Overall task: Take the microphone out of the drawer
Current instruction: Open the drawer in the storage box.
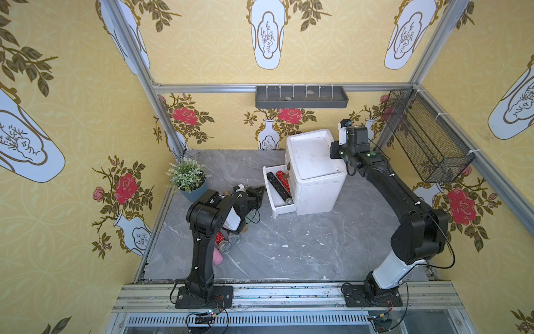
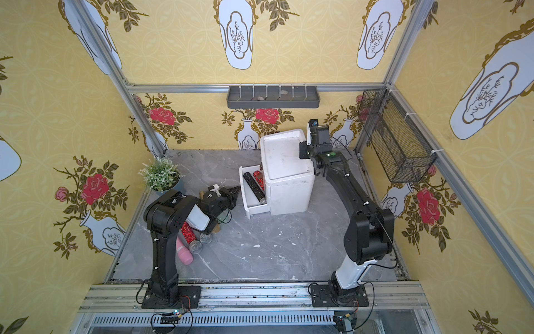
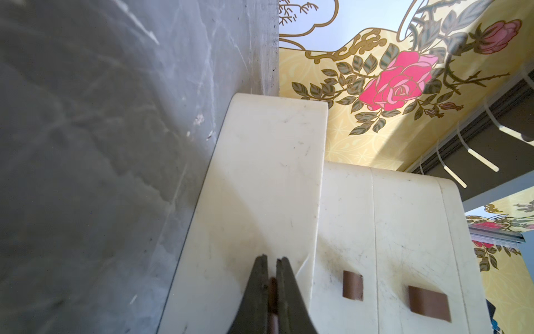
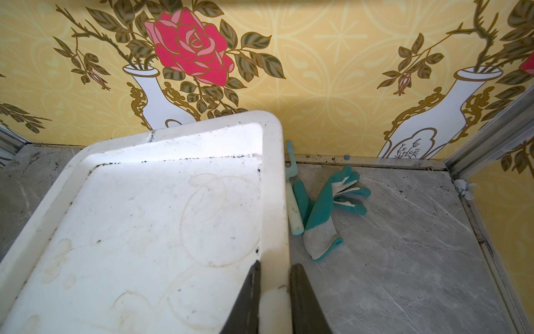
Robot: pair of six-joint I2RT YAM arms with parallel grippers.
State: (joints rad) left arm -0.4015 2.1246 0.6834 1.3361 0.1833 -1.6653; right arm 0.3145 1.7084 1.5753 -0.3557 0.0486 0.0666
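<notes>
The white cabinet (image 1: 315, 173) has its lowest drawer (image 1: 271, 196) pulled open toward the left. In both top views a black microphone (image 1: 278, 185) (image 2: 254, 188) lies in the drawer beside a red glitter microphone (image 1: 283, 178). My left gripper (image 3: 271, 260) is at the drawer front (image 3: 260, 188), shut on its brown handle; in a top view its tips (image 1: 261, 191) are at the drawer's left face. My right gripper (image 4: 274, 264) is shut on the raised rim of the cabinet top (image 4: 274, 188).
Several more microphones, red (image 2: 189, 232), silver-headed (image 2: 196, 247) and pink (image 2: 185, 254), lie on the marble table under my left arm. A potted plant (image 1: 187, 179) stands at back left. Green gloves (image 4: 326, 208) and a small tool (image 4: 293, 202) lie behind the cabinet. A wire basket (image 1: 424, 136) hangs on the right wall.
</notes>
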